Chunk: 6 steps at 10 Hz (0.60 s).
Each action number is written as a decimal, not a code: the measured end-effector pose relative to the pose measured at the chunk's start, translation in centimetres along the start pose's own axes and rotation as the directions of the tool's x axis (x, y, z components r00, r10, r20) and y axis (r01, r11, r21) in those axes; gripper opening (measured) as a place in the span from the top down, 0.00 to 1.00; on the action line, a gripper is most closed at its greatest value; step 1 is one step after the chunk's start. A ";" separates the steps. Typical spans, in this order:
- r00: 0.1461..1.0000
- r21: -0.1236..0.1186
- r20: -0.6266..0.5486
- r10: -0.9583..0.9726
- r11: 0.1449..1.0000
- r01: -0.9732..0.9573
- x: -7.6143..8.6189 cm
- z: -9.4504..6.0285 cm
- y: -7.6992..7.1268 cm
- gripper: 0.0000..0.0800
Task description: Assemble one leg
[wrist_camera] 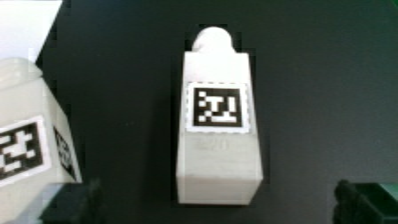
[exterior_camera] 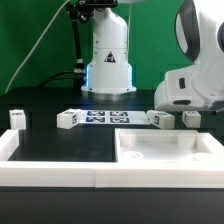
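Observation:
In the wrist view a leg [wrist_camera: 219, 115] lies flat on the black table, a white post with a square marker tag on its face and a small peg at its far end. My gripper [wrist_camera: 221, 205] is open, its two dark fingertips [wrist_camera: 71, 205] standing apart on either side of the leg's near end without touching it. A second white leg [wrist_camera: 27, 130] with a tag lies beside it. In the exterior view the arm's white wrist [exterior_camera: 188, 88] hangs over two legs [exterior_camera: 160, 119] at the right; the fingers are hidden there.
Two more legs lie at the exterior view's left [exterior_camera: 17, 118] and centre-left [exterior_camera: 68, 119]. The marker board [exterior_camera: 105, 117] lies in front of the robot base [exterior_camera: 107, 60]. A wide white slab [exterior_camera: 165, 150] lies at the front right, with a white border rail [exterior_camera: 40, 165] along the front.

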<state>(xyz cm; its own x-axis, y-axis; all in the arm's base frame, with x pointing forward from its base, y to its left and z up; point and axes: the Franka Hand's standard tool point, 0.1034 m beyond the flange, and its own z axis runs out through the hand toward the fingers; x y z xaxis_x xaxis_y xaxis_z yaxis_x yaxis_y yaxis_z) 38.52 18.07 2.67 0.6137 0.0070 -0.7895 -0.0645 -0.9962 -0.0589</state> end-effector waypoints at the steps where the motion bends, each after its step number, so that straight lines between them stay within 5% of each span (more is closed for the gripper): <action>1: 1.000 -0.002 0.000 -0.002 1.000 0.002 0.1 0.4 -0.1 0.19; 6: 1.000 -0.014 0.003 0.021 1.000 -0.021 0.2 2.8 0.1 0.19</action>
<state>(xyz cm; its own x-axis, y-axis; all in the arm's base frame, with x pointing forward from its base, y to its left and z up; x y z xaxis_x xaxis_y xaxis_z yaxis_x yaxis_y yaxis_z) 36.42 18.20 0.76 0.6098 -0.0135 -0.7925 -0.0658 -0.9973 -0.0337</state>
